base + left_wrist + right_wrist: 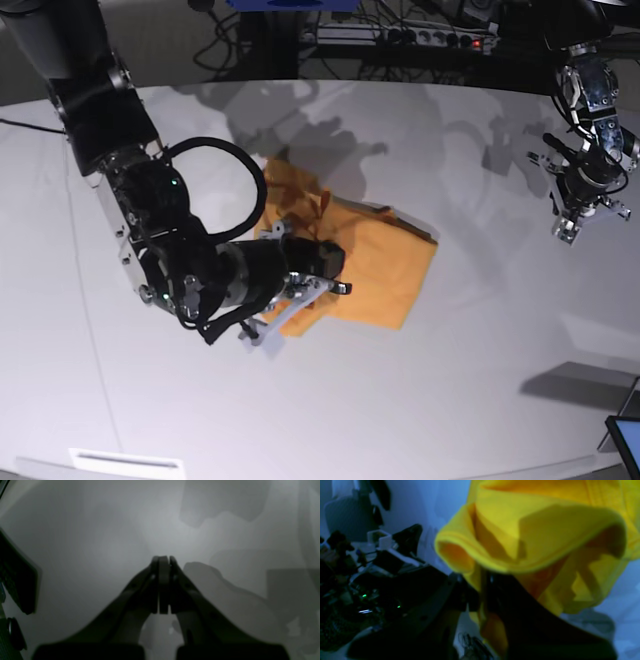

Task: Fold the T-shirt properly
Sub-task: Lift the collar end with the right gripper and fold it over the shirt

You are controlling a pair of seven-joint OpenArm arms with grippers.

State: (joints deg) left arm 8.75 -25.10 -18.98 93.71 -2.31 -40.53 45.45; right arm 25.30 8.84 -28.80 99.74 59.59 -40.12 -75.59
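Observation:
The orange-yellow T-shirt [375, 262] lies partly folded in the middle of the white table [480, 380]. My right gripper [322, 256] is raised at the shirt's left edge. In the right wrist view my right gripper [483, 585] is shut on a bunched fold of the T-shirt [545, 530], and the cloth drapes over the fingers. My left gripper [580, 205] hangs above the table's far right, well away from the shirt. The left wrist view shows my left gripper [163, 560] shut with nothing in it, over bare table.
A power strip and cables [400, 35] lie behind the table's far edge. A screen corner [625, 435] pokes in at the bottom right. A white label [125, 462] sits at the front edge. My right arm's bulk [170, 230] covers the table left of the shirt.

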